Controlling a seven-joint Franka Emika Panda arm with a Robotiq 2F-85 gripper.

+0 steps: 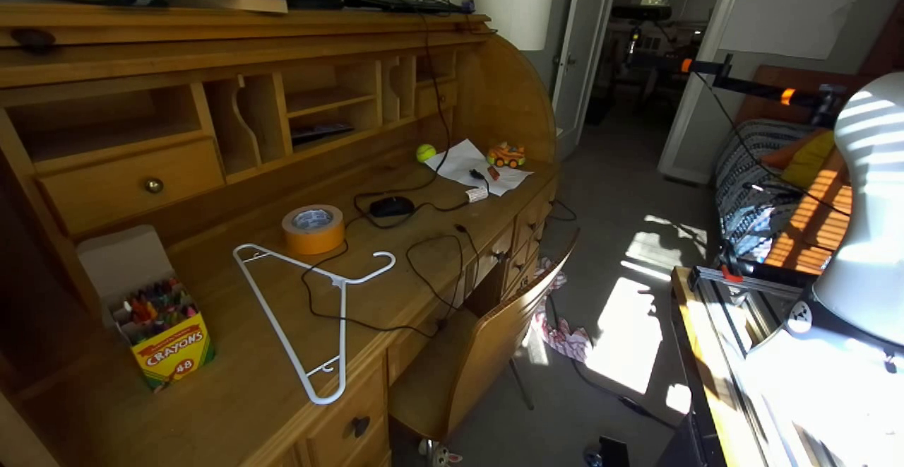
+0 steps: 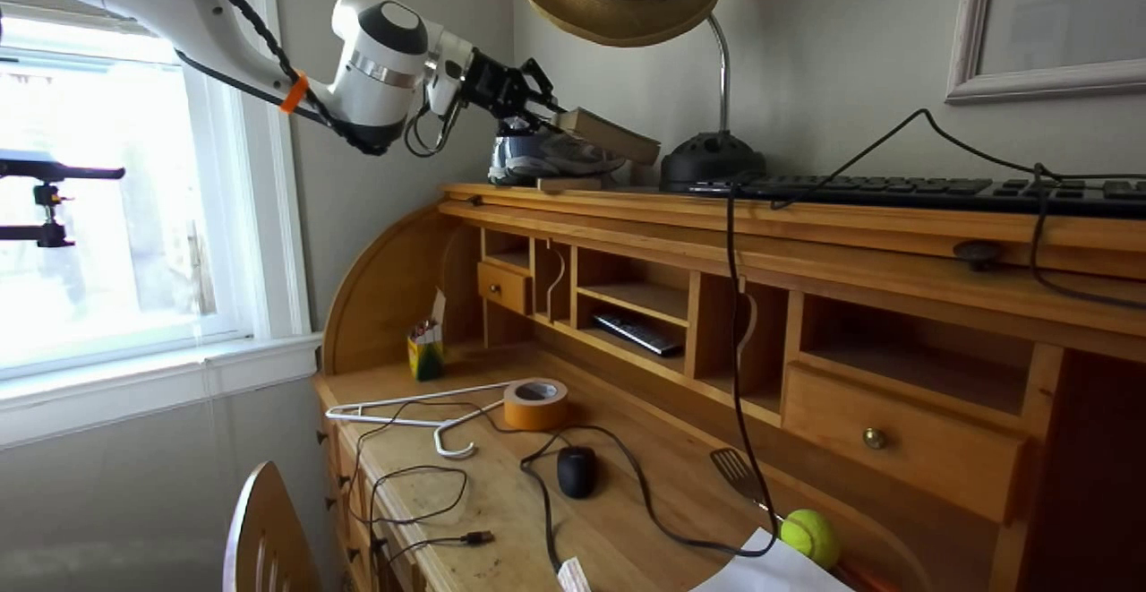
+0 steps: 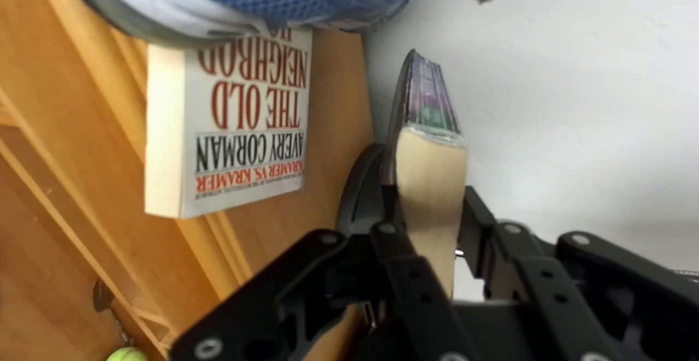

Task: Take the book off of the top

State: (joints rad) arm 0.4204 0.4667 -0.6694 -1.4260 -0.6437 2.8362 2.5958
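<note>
Clamping the book (image 2: 609,135) near one end, the gripper (image 3: 430,205) holds it tilted above the top (image 3: 341,110). Swinging sideways could bump the lamp base (image 2: 712,160); that lopsided grip may slip.

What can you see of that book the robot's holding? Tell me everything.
The book looks like a closed paperback: cream page edges, one dark cover, and a purple spine-like strip with a green patch. No title is readable. The gripper pinches it from both sides. In an exterior view it is tilted, raised above the desk's top board, sloping down toward a black domed base; whether it touches that or the shoe is unclear.
</note>
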